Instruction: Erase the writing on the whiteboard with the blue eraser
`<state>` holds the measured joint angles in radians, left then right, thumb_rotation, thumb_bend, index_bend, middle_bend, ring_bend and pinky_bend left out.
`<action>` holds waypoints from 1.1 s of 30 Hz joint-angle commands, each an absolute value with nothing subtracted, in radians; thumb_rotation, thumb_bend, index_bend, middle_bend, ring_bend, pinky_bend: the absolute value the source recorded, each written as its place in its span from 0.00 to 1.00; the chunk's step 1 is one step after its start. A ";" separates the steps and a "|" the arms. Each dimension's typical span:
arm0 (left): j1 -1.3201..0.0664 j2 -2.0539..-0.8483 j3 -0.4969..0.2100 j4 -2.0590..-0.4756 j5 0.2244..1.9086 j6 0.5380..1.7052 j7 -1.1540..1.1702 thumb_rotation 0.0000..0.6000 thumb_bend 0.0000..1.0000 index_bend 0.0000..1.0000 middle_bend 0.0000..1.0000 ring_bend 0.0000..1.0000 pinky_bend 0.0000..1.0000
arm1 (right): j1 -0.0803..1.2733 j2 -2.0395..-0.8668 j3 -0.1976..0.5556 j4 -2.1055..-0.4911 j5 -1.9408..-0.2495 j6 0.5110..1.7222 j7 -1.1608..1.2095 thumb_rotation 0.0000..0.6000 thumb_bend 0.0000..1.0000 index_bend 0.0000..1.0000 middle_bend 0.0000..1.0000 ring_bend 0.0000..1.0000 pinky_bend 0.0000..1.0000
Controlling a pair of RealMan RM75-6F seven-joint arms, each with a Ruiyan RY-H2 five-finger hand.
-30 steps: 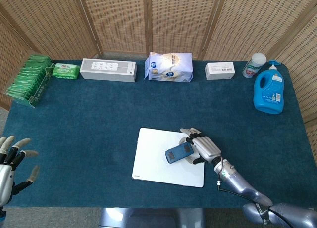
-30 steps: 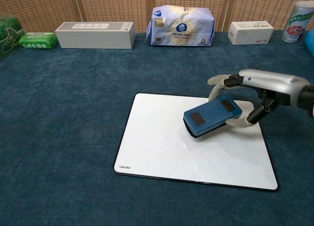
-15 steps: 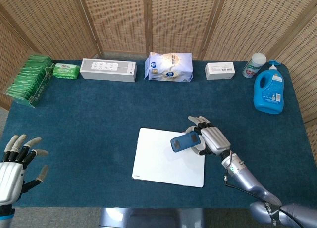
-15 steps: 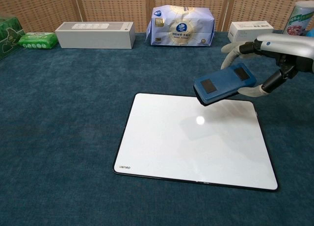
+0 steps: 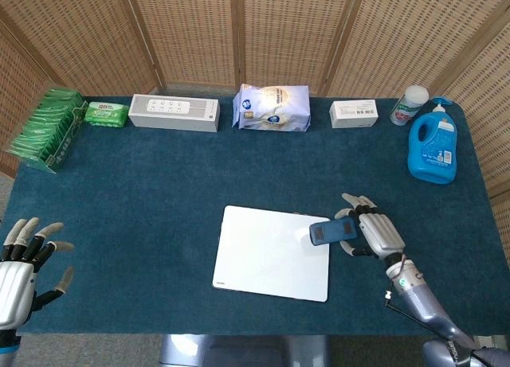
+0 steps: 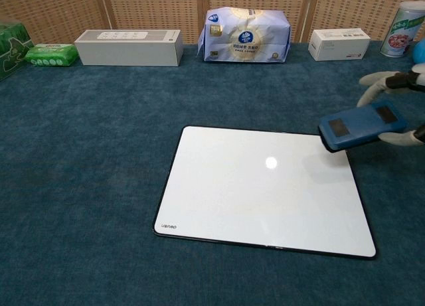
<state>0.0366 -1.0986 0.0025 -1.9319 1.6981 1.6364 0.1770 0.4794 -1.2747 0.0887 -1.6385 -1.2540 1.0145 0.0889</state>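
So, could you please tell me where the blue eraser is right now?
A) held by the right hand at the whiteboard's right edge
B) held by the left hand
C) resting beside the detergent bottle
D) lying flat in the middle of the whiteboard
A: the right hand holds the blue eraser at the right edge of the whiteboard, whose surface looks clean.

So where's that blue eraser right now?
The blue eraser is held in the right hand, at the right edge of the whiteboard, on the right of both views.
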 commanded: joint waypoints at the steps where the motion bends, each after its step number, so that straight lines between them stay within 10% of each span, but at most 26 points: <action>1: 0.032 -1.104 0.001 -1.930 1.696 1.631 0.180 1.00 0.42 0.40 0.23 0.09 0.00 | 0.446 -1.259 0.069 -1.621 -1.244 1.032 0.110 1.00 0.32 0.61 0.08 0.00 0.00; 12: 0.026 -1.125 0.000 -1.934 1.687 1.619 0.205 1.00 0.42 0.40 0.23 0.09 0.00 | 0.426 -1.269 0.074 -1.552 -1.253 1.020 0.167 1.00 0.32 0.58 0.08 0.00 0.00; 21: 0.024 -1.126 -0.003 -1.938 1.678 1.616 0.215 1.00 0.42 0.40 0.23 0.09 0.00 | 0.421 -1.260 0.075 -1.543 -1.257 1.016 0.149 0.96 0.33 0.16 0.00 0.00 0.00; 33: 0.018 -1.122 -0.008 -1.939 1.646 1.600 0.218 1.00 0.42 0.40 0.22 0.07 0.00 | 0.395 -1.223 0.092 -1.597 -1.268 1.071 0.124 0.82 0.33 0.06 0.00 0.00 0.00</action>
